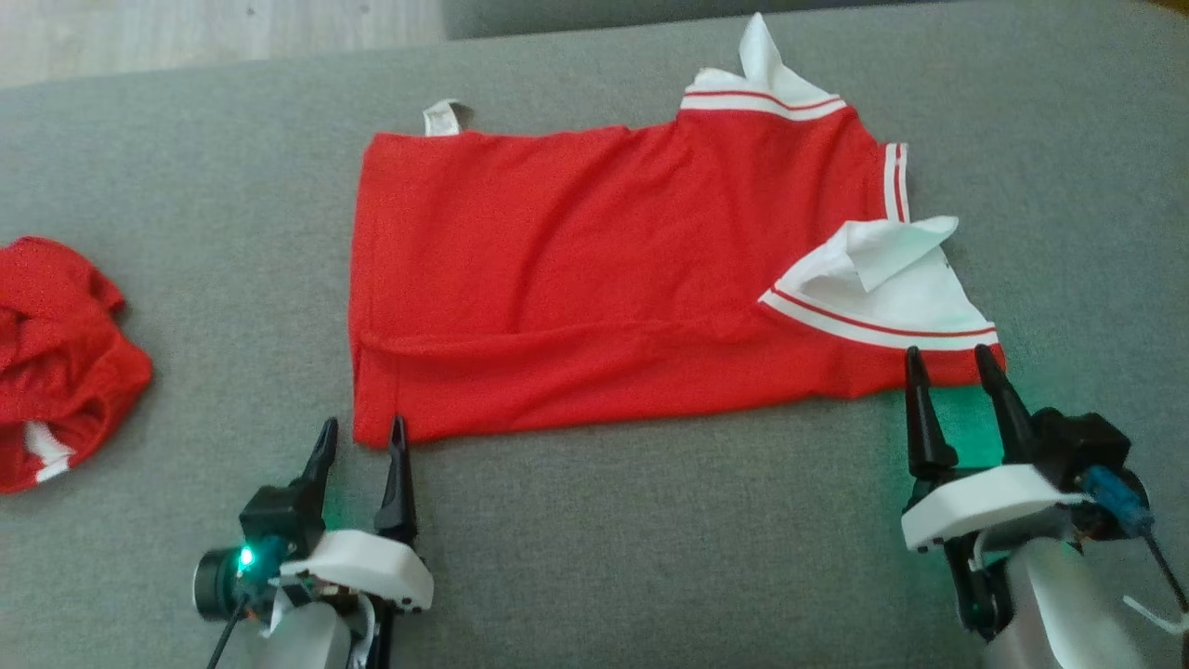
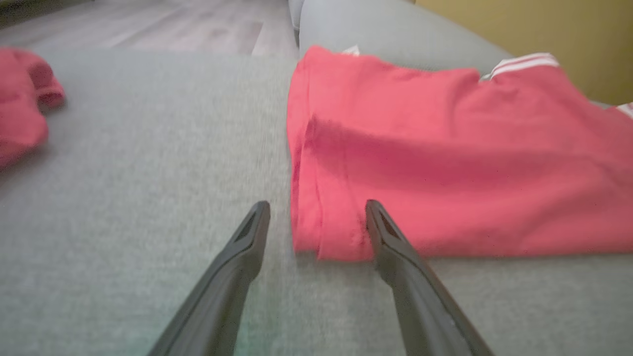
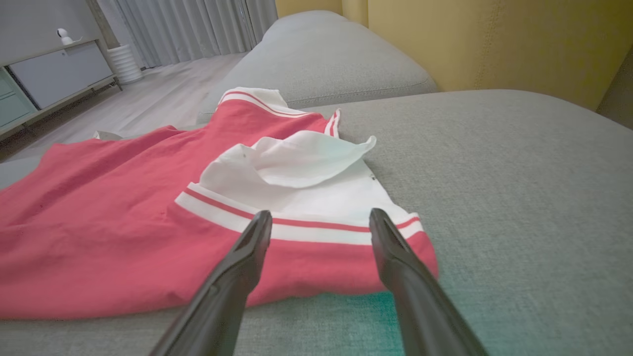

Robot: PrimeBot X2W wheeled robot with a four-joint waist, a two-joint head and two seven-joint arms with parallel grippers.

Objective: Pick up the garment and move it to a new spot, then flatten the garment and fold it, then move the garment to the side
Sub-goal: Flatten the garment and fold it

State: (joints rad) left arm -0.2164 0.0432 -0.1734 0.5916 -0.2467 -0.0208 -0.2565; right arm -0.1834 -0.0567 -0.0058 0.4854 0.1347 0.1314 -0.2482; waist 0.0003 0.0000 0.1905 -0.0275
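The garment [image 1: 594, 279] is a red shirt with white, red-striped trim, lying folded lengthwise on the grey sofa cushion [image 1: 650, 539]. Its white collar part [image 1: 882, 279] sits at the right end. My left gripper [image 1: 362, 427] stands open at the shirt's near left corner [image 2: 326, 247], the fingertips just short of the hem. At the near right corner, by the red band under the white trim [image 3: 316, 232], my right gripper [image 1: 947, 358] is open too, its tips touching or just over the fabric edge. Nothing is held by either.
A second red garment [image 1: 56, 362] lies crumpled at the cushion's left edge, seen again as a red garment [image 2: 20, 109] in the left wrist view. Wooden floor [image 1: 186, 28] lies beyond the far edge. A yellow backrest [image 3: 494, 39] rises at the right.
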